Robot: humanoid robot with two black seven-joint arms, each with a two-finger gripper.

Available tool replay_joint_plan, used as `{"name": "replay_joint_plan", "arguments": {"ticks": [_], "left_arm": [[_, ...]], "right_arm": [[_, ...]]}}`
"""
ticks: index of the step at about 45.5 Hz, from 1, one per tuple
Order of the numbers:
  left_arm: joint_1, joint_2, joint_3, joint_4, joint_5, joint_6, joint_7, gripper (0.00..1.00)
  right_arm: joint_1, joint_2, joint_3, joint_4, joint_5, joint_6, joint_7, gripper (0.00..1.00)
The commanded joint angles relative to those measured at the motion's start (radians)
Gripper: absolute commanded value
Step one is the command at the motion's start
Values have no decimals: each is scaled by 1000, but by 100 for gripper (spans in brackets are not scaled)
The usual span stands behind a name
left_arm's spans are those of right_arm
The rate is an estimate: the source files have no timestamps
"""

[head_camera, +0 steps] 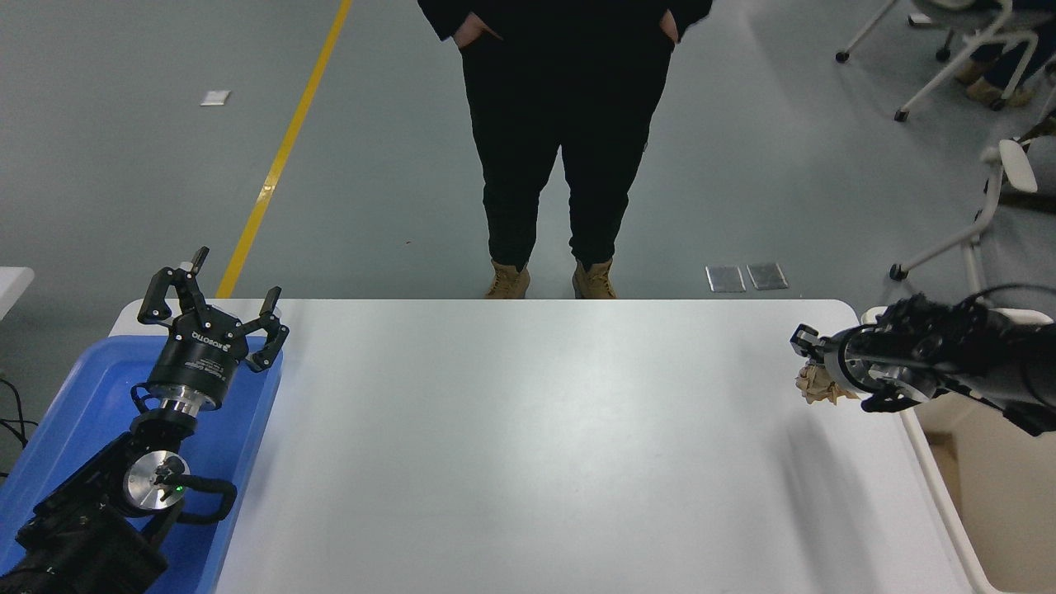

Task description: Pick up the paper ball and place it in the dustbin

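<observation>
The crumpled tan paper ball [817,385] hangs above the table's right side, held by my right gripper [813,371], which is shut on it. The right arm reaches in from the right edge, well above the tabletop, and casts a soft shadow on the table below. The cream dustbin [940,487] stands off the table's right edge; the arm covers its far rim. My left gripper [212,299] is parked open at the lower left over the blue tray.
A blue tray [74,412] lies at the table's left edge under the left arm. A person in black trousers and tan boots [553,148] stands at the far side, hands in pockets. Office chairs [973,58] stand at the upper right.
</observation>
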Motion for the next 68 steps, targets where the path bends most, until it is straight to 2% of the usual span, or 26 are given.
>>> {"name": "replay_joint_plan", "arguments": {"ticks": [1,10,16,36,40,49,60,68], "left_arm": [[0,-1,-1,0,0,1,0,98],[0,1,1,0,0,1,0,98],[0,1,1,0,0,1,0,98],[0,1,-1,0,0,1,0,98],[0,1,-1,0,0,1,0,98],[0,1,1,0,0,1,0,98],[0,-1,1,0,0,1,0,98],[0,1,1,0,0,1,0,98]], "right_arm": [[388,-176,-137,280,0,132,-3,0],[720,-271,-277,396,2,259,-3,0],[851,-285,-319,402,2,322,-3,0],[876,-269,-319,397,-4,322,-4,0],[816,-269,-319,365,-6,290,-4,0],[499,-268,-288,140,14,100,-4,0],[71,-260,-196,-241,201,6,-4,0],[-166,-211,-89,-419,226,-66,-4,0]]}}
